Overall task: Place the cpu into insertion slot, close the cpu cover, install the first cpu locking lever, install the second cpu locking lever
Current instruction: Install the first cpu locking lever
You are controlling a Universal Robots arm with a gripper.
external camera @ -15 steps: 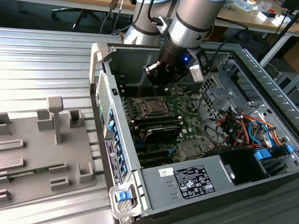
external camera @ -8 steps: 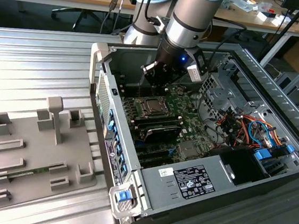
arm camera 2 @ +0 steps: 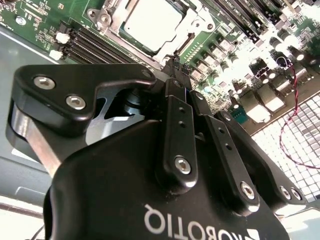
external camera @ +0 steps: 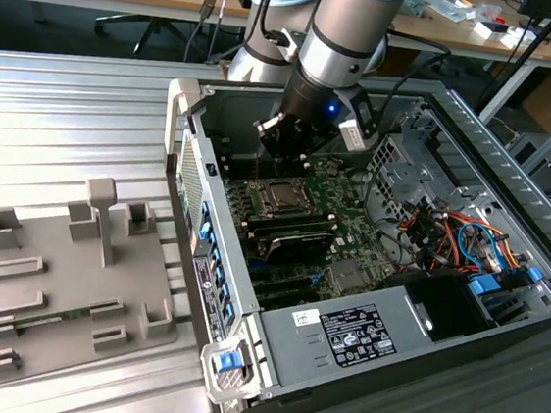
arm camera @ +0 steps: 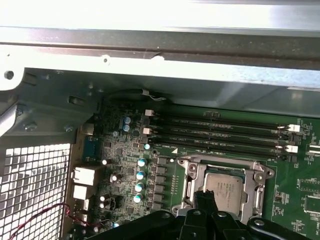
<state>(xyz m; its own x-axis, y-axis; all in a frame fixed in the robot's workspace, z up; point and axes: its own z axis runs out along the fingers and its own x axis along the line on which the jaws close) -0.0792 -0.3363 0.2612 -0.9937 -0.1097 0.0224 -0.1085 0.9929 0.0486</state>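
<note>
1 chip, the cpu (arm camera: 226, 190), sits in the insertion slot (arm camera: 192, 176) with the cpu cover (arm camera 2: 196, 26) down around it; the tool (arm camera 2: 176, 61), fingers pressed together, hovers just above, probably for the levers.

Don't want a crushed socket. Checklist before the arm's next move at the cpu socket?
1. cpu lying flat in the insertion slot: ok.
2. cpu cover down around the cpu: looks ok.
3. Both locking levers latched: cannot tell.
4. claw shut, nothing seen in it, tip at the socket's edge: ok.
5. Memory slots apart from the claw: ok.
</note>
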